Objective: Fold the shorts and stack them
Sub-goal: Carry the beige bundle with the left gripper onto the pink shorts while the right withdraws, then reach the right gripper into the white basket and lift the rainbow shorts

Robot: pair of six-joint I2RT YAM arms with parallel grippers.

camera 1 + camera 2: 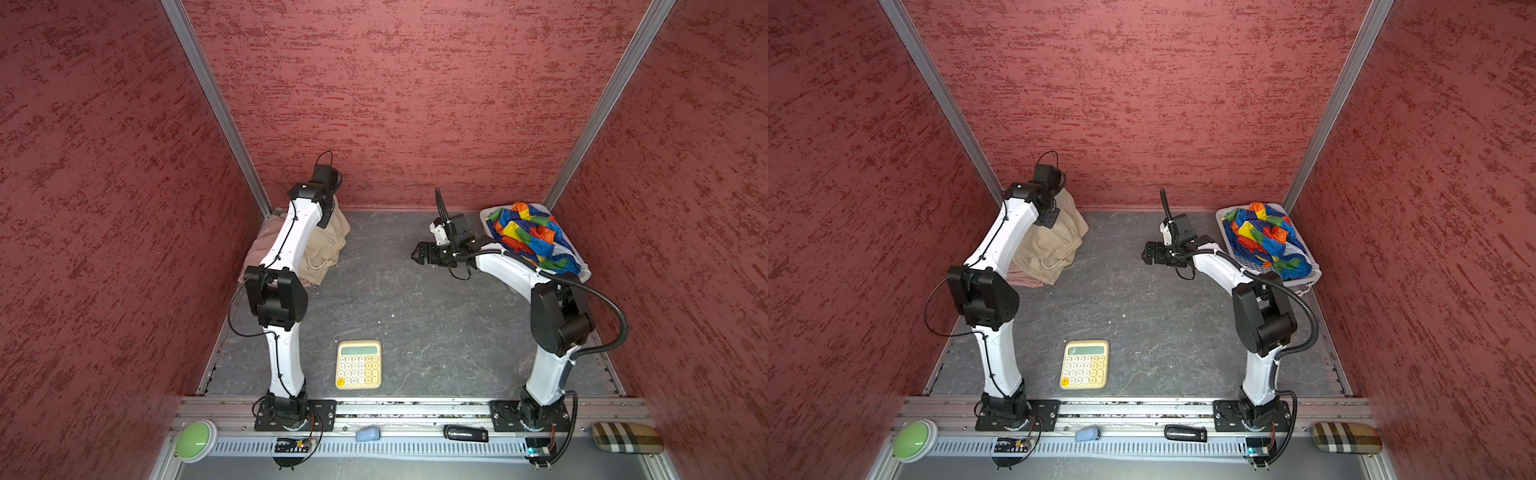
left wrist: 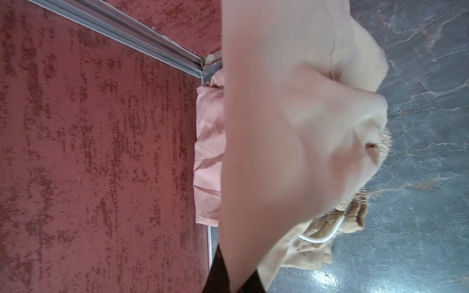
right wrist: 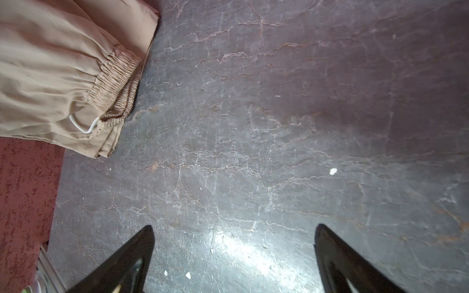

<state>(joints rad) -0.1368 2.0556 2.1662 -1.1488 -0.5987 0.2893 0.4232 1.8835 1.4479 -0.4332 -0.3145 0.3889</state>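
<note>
Our left hand (image 1: 1049, 219) pinching the beige shorts (image 1: 1050, 249) above the pink shorts (image 2: 208, 152), our right hand (image 3: 233, 228) spread over the worktop (image 3: 279, 126), rainbow shorts (image 1: 528, 237) heaped in the basket (image 1: 485, 215)

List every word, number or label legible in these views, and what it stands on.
None reads clearly.
On the calculator: keys and display too small to read.
On the beige shorts and rainbow shorts: no lettering visible.
</note>
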